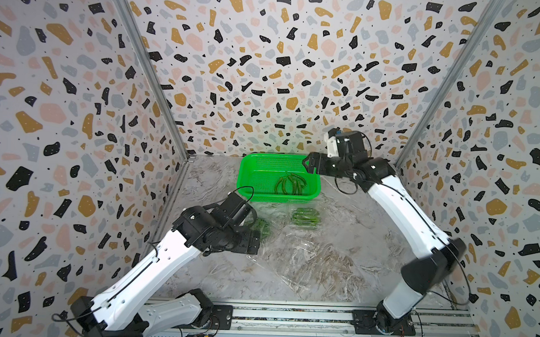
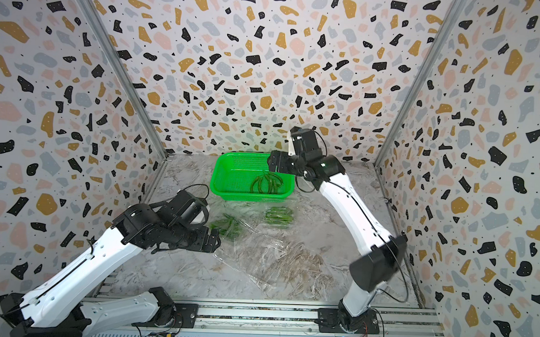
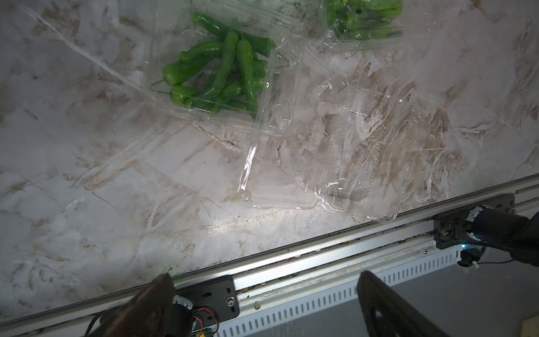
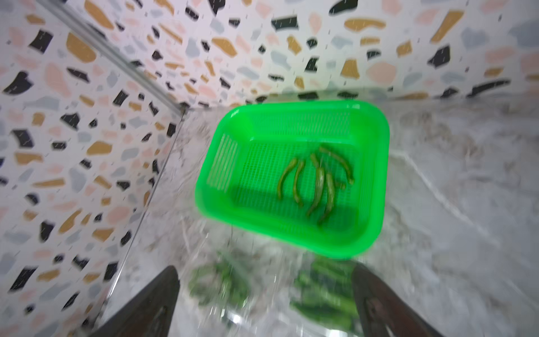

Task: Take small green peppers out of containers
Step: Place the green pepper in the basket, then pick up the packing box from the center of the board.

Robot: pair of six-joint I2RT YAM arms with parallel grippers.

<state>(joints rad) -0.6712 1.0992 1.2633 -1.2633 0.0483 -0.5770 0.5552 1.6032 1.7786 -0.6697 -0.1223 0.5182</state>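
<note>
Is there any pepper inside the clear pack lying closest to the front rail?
No, in the left wrist view that clear pack lies empty, only marble tabletop showing through it.

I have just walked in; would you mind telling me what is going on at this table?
A two-armed robot seems to be emptying small green peppers from clear packs into a green basket. Several lie in the basket. One clear pack is empty near the front; two other packs, one beside the left gripper and one before the basket, hold peppers. The right gripper hangs open and empty at the basket's rim; the left is open too.
</note>
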